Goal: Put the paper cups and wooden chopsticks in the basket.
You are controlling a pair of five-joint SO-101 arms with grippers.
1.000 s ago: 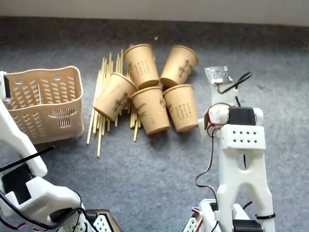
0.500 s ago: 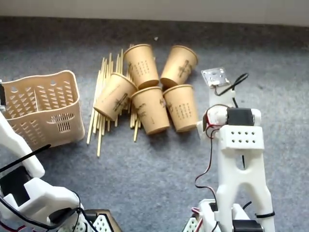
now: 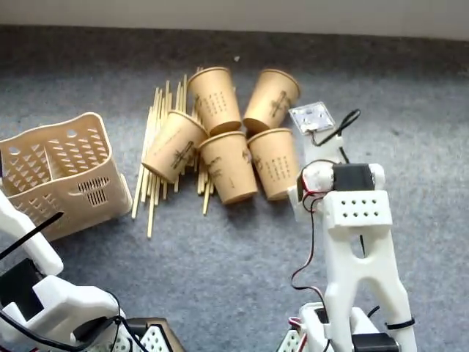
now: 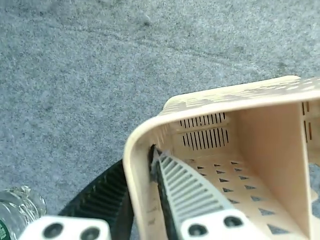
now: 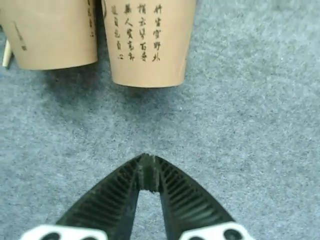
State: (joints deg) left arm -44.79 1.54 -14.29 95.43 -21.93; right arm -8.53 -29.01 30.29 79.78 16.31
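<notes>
The beige perforated plastic basket (image 3: 95,192) is turned and set down upright, and the left gripper (image 4: 153,156), pinching its thin wall, is about to let it go; the right gripper (image 5: 146,172) is closed, empty.

You see tan paper cups (image 3: 229,166) with rows of dark writing down their sides. The chopsticks (image 3: 150,192) are pale yellow wood. Your basket (image 3: 88,192) is cream, with rows of little triangle holes and thin slots. The carpet (image 3: 220,264) is speckled grey. Your right arm (image 3: 357,242) is white with red and black wires, and the right gripper (image 5: 147,161) is black with ridges.
</notes>
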